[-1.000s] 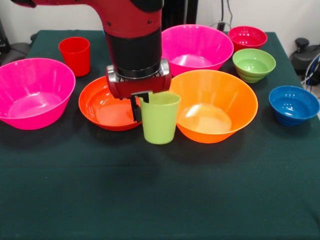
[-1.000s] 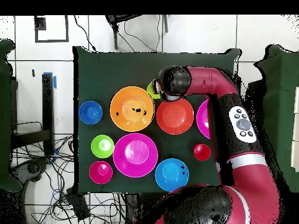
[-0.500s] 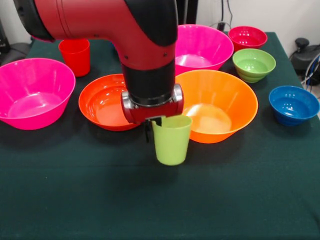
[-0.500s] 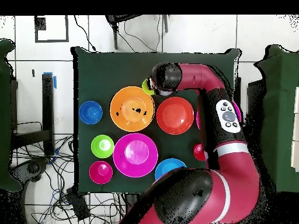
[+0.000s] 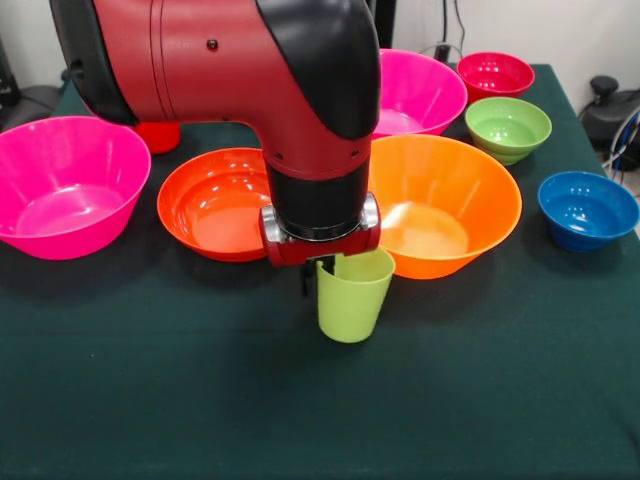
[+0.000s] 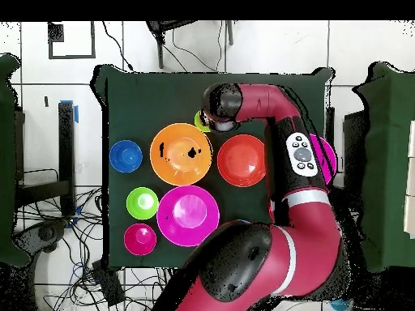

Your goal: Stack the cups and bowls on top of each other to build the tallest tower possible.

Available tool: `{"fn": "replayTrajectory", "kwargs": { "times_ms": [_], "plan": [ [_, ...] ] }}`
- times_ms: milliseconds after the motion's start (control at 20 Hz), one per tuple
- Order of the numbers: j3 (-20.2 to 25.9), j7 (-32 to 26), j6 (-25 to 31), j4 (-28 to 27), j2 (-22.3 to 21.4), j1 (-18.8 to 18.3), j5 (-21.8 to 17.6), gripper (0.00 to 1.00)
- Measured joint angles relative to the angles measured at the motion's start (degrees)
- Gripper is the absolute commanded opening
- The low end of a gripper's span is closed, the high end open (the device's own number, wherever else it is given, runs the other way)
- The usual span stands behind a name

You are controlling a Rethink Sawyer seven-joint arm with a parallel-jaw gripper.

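While gripper [image 5: 318,272] pinches lime cup [image 5: 352,297] rim — cup hangs beside orange bowl [image 5: 445,205]

No readable text anywhere.
Neither view shows any legible words, labels, brands or numbers; the buttons on the arm [image 6: 301,154], right of centre overhead, are too small to make out.

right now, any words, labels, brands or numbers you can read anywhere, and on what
None can be read.
Arm: a grey panel with round buttons, marks too small to read.
Lime cup in the claw: plain.
Bowls, such as the orange bowl: plain, no print visible.
Cloth: plain dark green.
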Motion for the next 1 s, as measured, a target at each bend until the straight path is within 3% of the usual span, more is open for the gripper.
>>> {"fn": "replayTrajectory", "kwargs": {
  "times_ms": [500, 1000],
  "plan": [
    [-2.11, 0.00, 8.86, -1.85, -0.02, 0.72, -1.70, 0.00],
    [-2.43, 0.00, 9.95, -1.86, 0.01, 0.44, -2.22, 0.00]
  ]
}}
